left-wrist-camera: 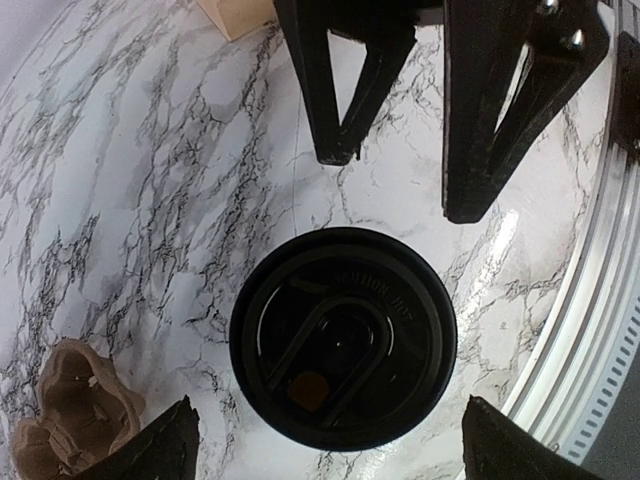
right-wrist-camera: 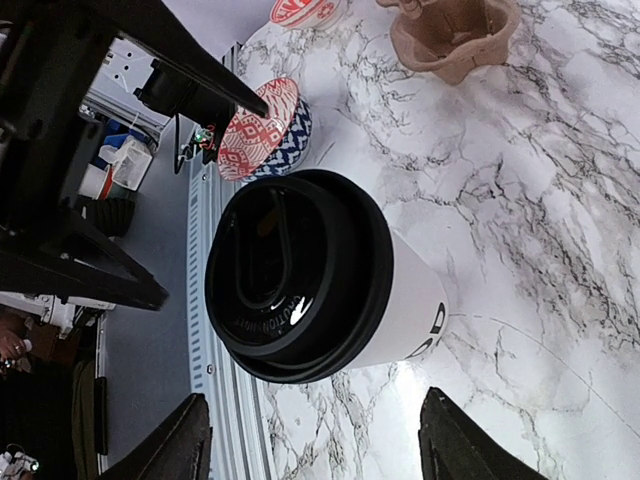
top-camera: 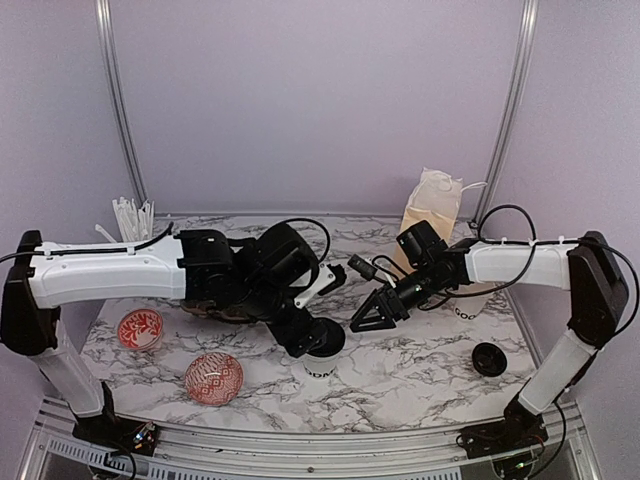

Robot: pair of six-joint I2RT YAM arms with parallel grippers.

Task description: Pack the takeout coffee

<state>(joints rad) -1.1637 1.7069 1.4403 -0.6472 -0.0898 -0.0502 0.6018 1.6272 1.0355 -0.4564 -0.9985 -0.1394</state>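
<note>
Loose lid [top-camera: 489, 358], top view only

Marble table [top-camera: 420, 385], cup [top-camera: 321, 368], bowls [top-camera: 213, 377], carrier [left-wrist-camera: 70, 425], bag [top-camera: 432, 215]

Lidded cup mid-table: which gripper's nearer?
Left. The left gripper sits directly above the lidded cup, open fingers flanking it. The right gripper, also open, stands off to one side, tips short of the rim.

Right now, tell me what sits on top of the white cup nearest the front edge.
A round black lid caps the white cup. The lid hides the inside, so whether the cup holds coffee cannot be seen.
</note>
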